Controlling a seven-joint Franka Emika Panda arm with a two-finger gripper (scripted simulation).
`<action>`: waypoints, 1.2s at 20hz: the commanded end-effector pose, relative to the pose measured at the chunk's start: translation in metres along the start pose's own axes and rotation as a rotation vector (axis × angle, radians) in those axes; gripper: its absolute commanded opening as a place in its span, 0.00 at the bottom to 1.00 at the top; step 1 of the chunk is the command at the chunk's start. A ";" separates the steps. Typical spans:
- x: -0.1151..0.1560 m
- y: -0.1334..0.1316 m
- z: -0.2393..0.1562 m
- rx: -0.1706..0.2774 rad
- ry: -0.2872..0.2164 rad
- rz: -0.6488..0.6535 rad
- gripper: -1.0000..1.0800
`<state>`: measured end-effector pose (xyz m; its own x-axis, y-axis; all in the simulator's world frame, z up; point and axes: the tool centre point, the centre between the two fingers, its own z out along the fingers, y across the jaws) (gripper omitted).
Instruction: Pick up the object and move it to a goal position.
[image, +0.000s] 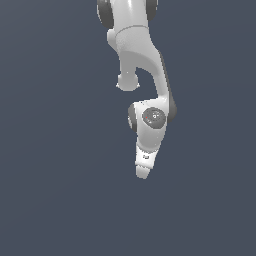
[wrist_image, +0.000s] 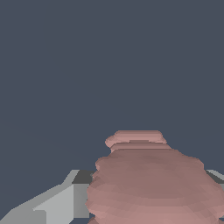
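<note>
In wrist view, object (wrist_image: 148, 183) between jaws (exterior view hides it).

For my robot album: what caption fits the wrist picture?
Lumpy pinkish-brown object filling the view between the grey gripper fingers.

The object (wrist_image: 151, 188) sits between the fingers (wrist_image: 57, 203) of the gripper (image: 143, 173), at the arm's (image: 142, 60) lower end.

A computer-made scene, not a real room. A smooth white robot arm (image: 142, 65) hangs against a flat, even slate-blue backdrop with no walls, furniture or floor edges to be seen. Surfaces look plain and blocky, with stepped shading, as in a physics simulator's render.
</note>
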<state>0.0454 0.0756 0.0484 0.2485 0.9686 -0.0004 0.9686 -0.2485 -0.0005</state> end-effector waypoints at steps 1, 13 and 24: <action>0.005 -0.010 -0.004 0.000 0.000 -0.001 0.00; 0.048 -0.101 -0.035 -0.001 -0.001 0.000 0.00; 0.087 -0.178 -0.063 -0.001 -0.002 0.000 0.00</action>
<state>-0.0980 0.1985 0.1084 0.2470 0.9690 -0.0020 0.9690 -0.2470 0.0005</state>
